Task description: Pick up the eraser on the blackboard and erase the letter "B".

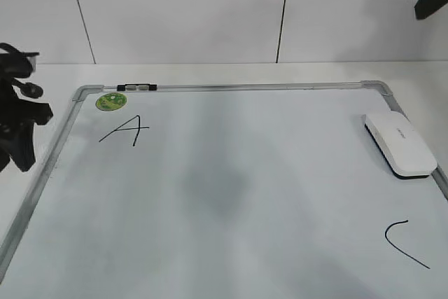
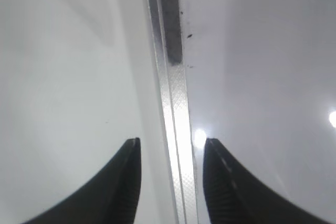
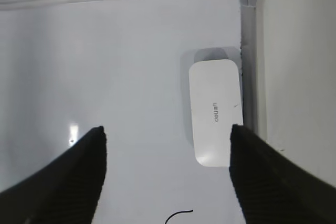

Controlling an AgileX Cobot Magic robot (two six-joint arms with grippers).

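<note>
Right gripper [image 3: 167,171] hangs wide open above the blackboard [image 1: 231,194], empty. The eraser [image 3: 215,111] lies flat below, beside the right frame near the far corner. Left gripper [image 2: 170,182] is parted, straddling the left frame rail [image 2: 176,108]. Letters "A" [image 1: 126,131] and "C" [image 1: 402,241] are visible; no "B" shows.

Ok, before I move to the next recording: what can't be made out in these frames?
- Letter "B": in no view. Only the "A" and "C" show on the blackboard; its lower part is cut off by the exterior view's bottom edge.
- Eraser: the logo is too small to read.
- Right end effector: the exterior view crops its arm at the top-right corner.
- Left end effector: the exterior view's left edge cuts its arm.
</note>
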